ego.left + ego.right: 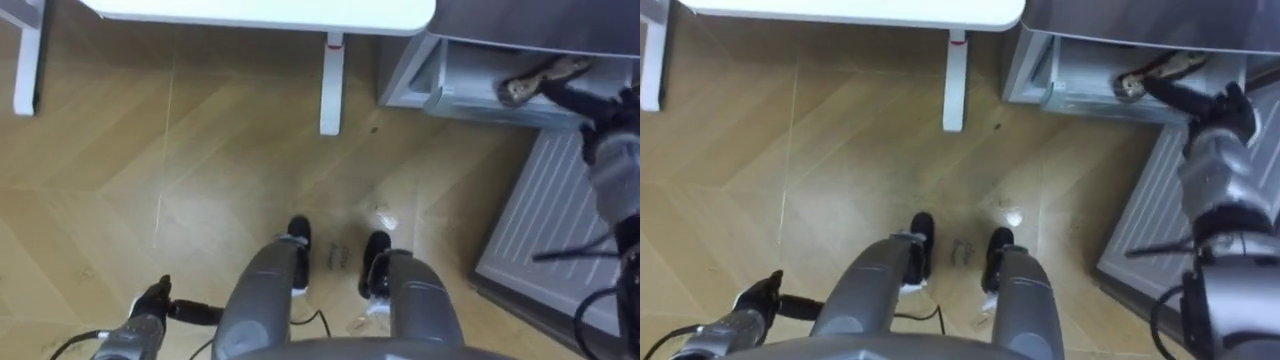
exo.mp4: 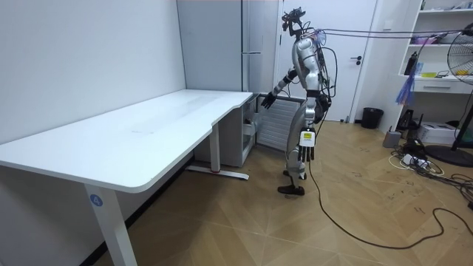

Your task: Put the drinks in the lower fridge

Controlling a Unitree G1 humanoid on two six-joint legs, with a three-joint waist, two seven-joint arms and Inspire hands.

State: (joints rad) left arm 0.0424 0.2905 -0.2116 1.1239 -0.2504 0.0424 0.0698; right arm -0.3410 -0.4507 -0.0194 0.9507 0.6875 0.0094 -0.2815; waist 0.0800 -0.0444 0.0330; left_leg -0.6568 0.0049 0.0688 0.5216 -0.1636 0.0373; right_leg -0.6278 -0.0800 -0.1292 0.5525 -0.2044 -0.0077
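Right hand [image 1: 535, 82], fingers spread and holding nothing, reaches to the open lower fridge [image 1: 462, 78], presumably readying it for loading; left hand [image 1: 150, 299] hangs relaxed.

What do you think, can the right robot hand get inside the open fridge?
Likely yes. The right robot hand reaches the mouth of the open lower fridge, fingers straight, and nothing stands between them.
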